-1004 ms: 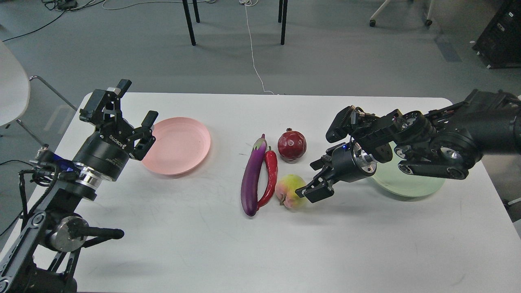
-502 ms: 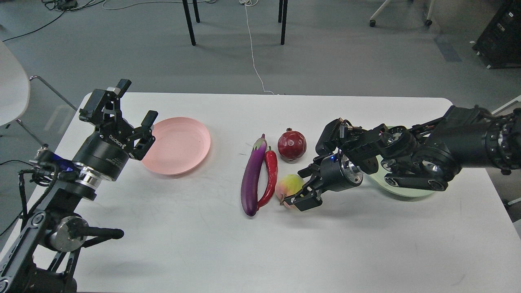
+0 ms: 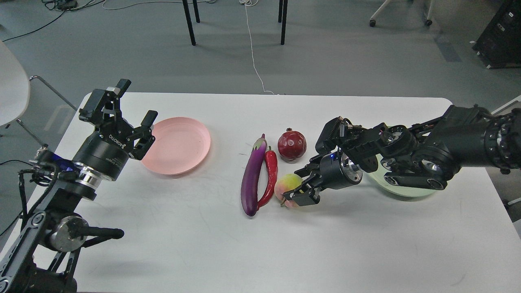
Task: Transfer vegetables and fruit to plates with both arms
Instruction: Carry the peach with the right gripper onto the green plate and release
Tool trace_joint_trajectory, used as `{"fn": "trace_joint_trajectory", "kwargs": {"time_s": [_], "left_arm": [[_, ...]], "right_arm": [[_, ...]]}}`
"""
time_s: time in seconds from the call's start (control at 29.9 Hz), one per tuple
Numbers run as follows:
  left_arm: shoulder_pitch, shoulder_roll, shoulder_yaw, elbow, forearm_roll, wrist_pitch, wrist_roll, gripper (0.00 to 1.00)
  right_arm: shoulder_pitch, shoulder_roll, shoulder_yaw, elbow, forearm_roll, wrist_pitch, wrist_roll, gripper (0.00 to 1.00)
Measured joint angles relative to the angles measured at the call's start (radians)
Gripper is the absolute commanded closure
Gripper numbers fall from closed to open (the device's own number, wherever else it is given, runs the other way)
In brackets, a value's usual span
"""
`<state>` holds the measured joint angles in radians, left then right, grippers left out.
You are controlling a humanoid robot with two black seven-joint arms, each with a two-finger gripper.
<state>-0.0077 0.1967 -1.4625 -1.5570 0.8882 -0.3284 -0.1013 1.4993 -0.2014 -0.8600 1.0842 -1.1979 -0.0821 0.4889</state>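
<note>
The yellow-green peach (image 3: 284,184) lies on the white table (image 3: 203,244), right of the red chili pepper (image 3: 270,175) and the purple eggplant (image 3: 252,179), which lie side by side. The dark red pomegranate (image 3: 292,144) sits just behind them. My right gripper (image 3: 294,187) reaches in from the right, with one finger behind the peach and one in front, closed against it on the table. My left gripper (image 3: 136,101) is open and empty, raised at the left edge of the pink plate (image 3: 179,144). The mint green plate (image 3: 401,190) is mostly hidden behind my right arm.
A white chair (image 3: 12,89) stands off the table's left side. Black table legs (image 3: 189,22) and a white cable (image 3: 254,61) are on the grey floor beyond the far edge. The front half of the table is bare.
My right gripper moved left and down from beside the peach to straddle it, then its fingers narrowed onto it; the peach shifted slightly left. My left arm has not moved.
</note>
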Motion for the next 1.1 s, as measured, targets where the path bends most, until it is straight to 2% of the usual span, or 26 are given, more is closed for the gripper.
{"fn": "trace_joint_trajectory", "kwargs": {"time_s": [0.2, 0.37, 0.47, 0.64, 0.87, 1.1], "left_arm": [[0.000, 0.000, -0.001, 0.000, 0.000, 0.000, 0.000, 0.01], [-0.002, 0.005, -0.002, 0.000, 0.000, 0.000, 0.001, 0.01], [-0.002, 0.008, -0.002, -0.001, 0.000, 0.000, 0.001, 0.01], [-0.002, -0.001, 0.001, -0.002, 0.000, -0.001, 0.001, 0.01], [-0.002, -0.006, 0.004, -0.002, 0.000, -0.001, 0.000, 0.01], [-0.001, -0.003, 0.004, -0.008, 0.000, -0.002, 0.000, 0.01]], "right_arm": [[0.090, -0.103, 0.002, 0.034, 0.006, 0.005, 0.000, 0.50], [0.138, -0.269, -0.003, 0.054, -0.024, 0.007, 0.000, 0.50], [0.140, -0.370, -0.025, 0.040, -0.089, 0.008, 0.000, 0.50], [0.083, -0.468, -0.056, -0.017, -0.154, 0.004, 0.000, 0.50], [-0.034, -0.477, -0.058, -0.144, -0.166, -0.016, 0.000, 0.49], [-0.082, -0.416, -0.055, -0.244, -0.166, -0.030, 0.000, 0.48]]}}
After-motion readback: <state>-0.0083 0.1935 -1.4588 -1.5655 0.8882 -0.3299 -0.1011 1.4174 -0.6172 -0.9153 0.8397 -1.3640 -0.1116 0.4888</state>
